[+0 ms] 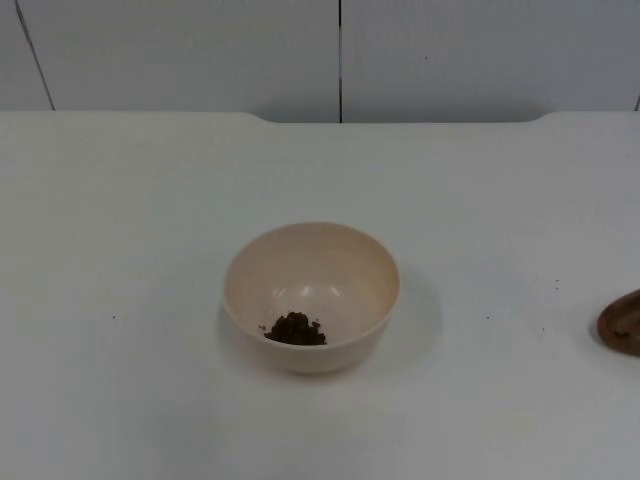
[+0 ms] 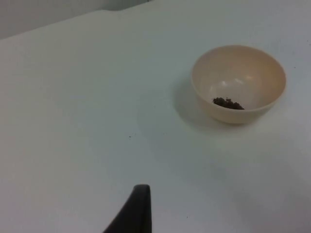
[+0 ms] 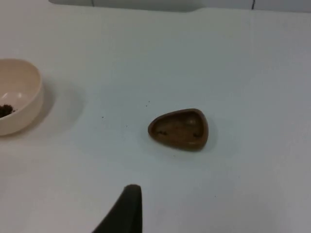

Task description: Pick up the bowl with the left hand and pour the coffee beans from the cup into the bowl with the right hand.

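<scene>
Table: your white table top (image 1: 120,400) lies nearest the camera, running back to the grey partition wall (image 1: 200,50).
Bowl: you have a round cream plastic bowl (image 1: 311,296) standing upright near the middle of the table, nothing touching it.
Cup: you see a small brown wooden cup (image 3: 180,129), rounded-triangular, resting on the table well apart from the bowl, toward the right arm's side. It looks nearly empty.
Beans: a small dark heap of coffee beans (image 1: 295,329) sits inside the bowl, against its near wall.
Specks: a few dark crumbs (image 3: 148,103) dot the table between cup and bowl.
Left gripper: one black fingertip (image 2: 136,208) hangs above the bare table, well clear of the bowl; you cannot tell how its jaws stand.
Right gripper: one black fingertip (image 3: 127,208) hangs near the cup without touching it; jaw state cannot be told either.
Progress: judging by this, the pour looks done and both vessels are set down; little or nothing seems left.
</scene>
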Action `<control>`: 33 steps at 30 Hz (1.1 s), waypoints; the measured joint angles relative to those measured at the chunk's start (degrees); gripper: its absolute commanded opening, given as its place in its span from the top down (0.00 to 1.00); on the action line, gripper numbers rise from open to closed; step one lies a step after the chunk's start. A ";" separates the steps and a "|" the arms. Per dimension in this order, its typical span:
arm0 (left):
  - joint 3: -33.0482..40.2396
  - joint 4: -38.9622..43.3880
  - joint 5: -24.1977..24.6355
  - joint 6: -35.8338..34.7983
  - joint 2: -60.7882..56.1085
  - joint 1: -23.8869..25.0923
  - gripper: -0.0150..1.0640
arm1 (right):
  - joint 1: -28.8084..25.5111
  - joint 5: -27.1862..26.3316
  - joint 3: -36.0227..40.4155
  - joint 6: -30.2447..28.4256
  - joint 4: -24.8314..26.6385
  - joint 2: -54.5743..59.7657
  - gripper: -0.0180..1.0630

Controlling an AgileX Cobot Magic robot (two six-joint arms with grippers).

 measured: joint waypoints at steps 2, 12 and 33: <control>0.00 0.00 0.00 0.00 -1.30 0.00 0.01 | 0.00 -0.13 0.00 -0.46 0.34 0.00 0.01; 0.80 0.72 1.77 -1.43 -3.35 0.00 0.01 | 0.00 -0.33 0.00 -0.90 0.34 0.00 0.01; 1.21 0.72 2.02 -1.09 -5.71 0.00 0.01 | 0.00 -0.44 0.00 -0.90 0.76 0.00 0.01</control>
